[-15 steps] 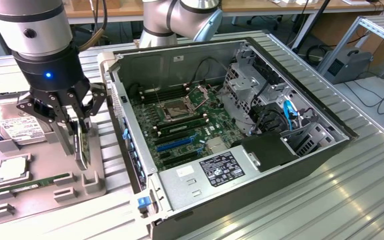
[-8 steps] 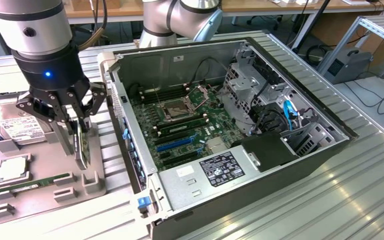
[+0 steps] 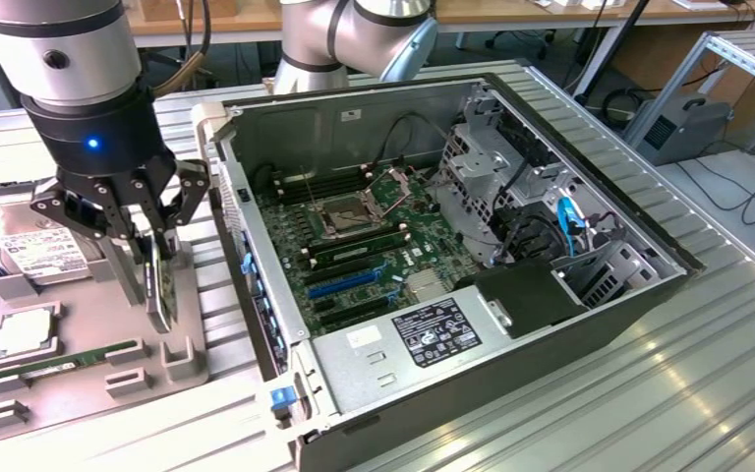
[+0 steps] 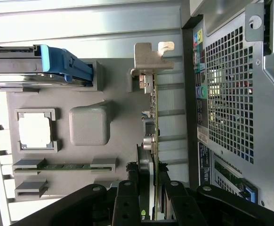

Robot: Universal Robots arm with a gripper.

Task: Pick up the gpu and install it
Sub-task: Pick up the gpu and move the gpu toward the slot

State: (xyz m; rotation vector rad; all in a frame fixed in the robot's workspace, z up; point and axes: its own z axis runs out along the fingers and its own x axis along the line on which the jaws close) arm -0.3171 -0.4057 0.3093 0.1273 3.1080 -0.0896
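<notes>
Black fingers (image 4: 126, 207) clamp thin flat gpu (image 4: 149, 141), upright in moulded grey tray (image 4: 120, 94)

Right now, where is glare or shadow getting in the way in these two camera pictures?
Exterior view: white glare streaks the ribbed table, while the inside of the computer case is fairly evenly lit. Wrist view: the bracket tip of the gpu washes out white, and the gripper is a dark, underlit mass.

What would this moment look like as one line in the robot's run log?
phase: pick-up | gripper: shut on gpu | gpu: on edge at grey tray | computer case: open, gpu not yet in
</notes>
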